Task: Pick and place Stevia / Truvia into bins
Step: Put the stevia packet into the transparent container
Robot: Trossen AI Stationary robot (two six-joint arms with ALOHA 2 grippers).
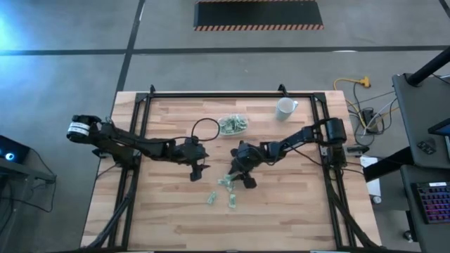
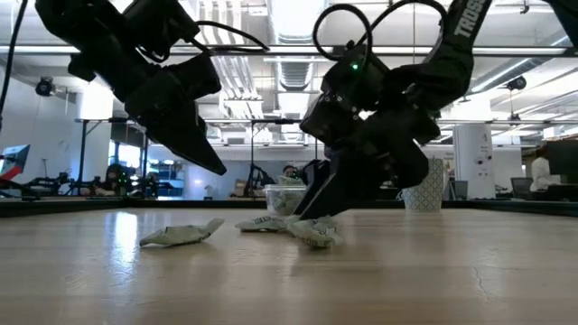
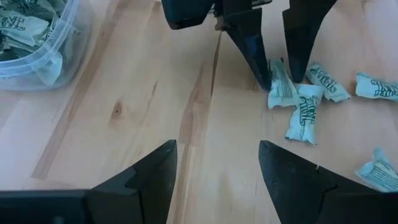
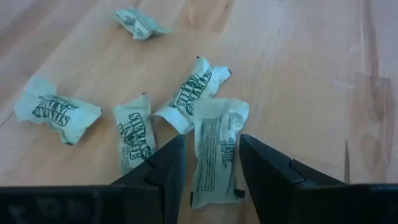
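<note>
Wooden table (image 1: 295, 204) — packets (image 1: 230, 199), container (image 1: 233, 124), cup (image 1: 285, 108).

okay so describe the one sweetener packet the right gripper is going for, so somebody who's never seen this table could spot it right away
Start at the wooden table and find the right gripper, reaching toward the table's middle. Below it lies a loose cluster of green-and-white packets. The target packet lies between that gripper's open fingers, showing its plain side with small print, while its neighbours show bold green lettering.

Between the right gripper (image 4: 211, 165) fingers, the lower end of one packet (image 4: 214, 155) is in plain view. Beyond the left gripper (image 3: 214, 171), the clear container (image 3: 37, 46) is cut off by the frame edge, as is the outermost packet (image 3: 379, 171).
</note>
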